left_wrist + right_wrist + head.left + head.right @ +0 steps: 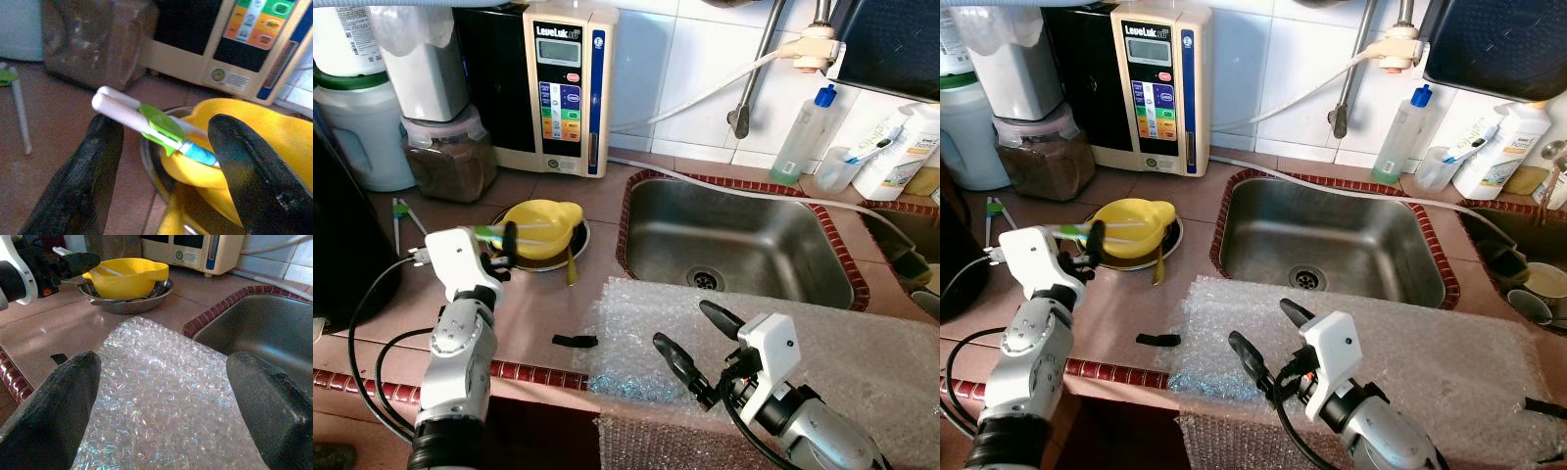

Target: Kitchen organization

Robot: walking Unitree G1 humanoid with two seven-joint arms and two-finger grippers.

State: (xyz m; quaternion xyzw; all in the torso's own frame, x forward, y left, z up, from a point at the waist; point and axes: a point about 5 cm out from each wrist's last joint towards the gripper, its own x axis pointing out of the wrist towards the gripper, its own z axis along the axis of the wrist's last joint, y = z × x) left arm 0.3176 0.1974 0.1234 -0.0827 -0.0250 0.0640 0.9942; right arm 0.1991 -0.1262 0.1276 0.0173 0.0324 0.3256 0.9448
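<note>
On the tabletop [538,313], a jug [542,227] sits in a bowl [576,245], left of the sink [734,245]. Bubble wrap [822,343] lies before the sink. A jar [450,157] and a water machine [563,88] stand behind the bowl.

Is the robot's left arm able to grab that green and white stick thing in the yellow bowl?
Probably yes. The left gripper is open, with its fingertips just short of the tool's white handle, which pokes out over the yellow bowl. Nothing blocks it.
</note>
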